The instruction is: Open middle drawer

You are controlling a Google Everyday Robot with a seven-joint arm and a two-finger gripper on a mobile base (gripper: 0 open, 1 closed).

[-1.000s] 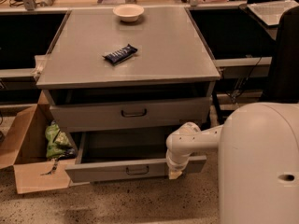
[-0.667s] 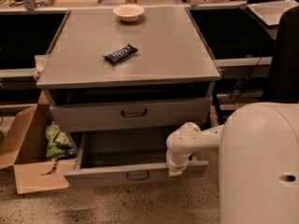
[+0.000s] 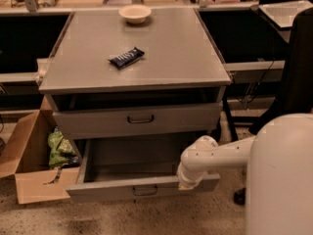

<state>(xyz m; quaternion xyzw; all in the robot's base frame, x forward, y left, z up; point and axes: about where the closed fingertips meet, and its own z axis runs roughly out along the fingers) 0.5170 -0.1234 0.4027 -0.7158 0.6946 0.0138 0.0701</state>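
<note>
In the camera view, the middle drawer (image 3: 134, 165) stands a little further out of the cabinet (image 3: 166, 53) than it did a second ago. More of its plain grey tray shows, and its front panel lies lower in the picture, closer to the floor (image 3: 146, 219). The gripper (image 3: 188, 181) has come forward with it, at the end of the white arm (image 3: 220, 153) that reaches in from the robot's body (image 3: 281, 175) on the right. The bowl (image 3: 135, 13) at the back of the cabinet top, the dark snack bar (image 3: 126, 58) nearer the middle of it, and the cardboard box (image 3: 29, 180) with the green bag (image 3: 59, 151) on the floor to the left all lie where they were. The middle drawer is the lower of the two drawers that show, pulled well out beneath the upper drawer (image 3: 137, 120), which is only slightly ajar. The gripper sits at the top edge of the middle drawer's front panel, towards its right end. It is to the right of the small dark handle (image 3: 145, 190) at the panel's centre and apart from it. The gripper touches the panel, but I cannot tell whether it is clamped on the edge or loose, since the end of the arm covers it.
</note>
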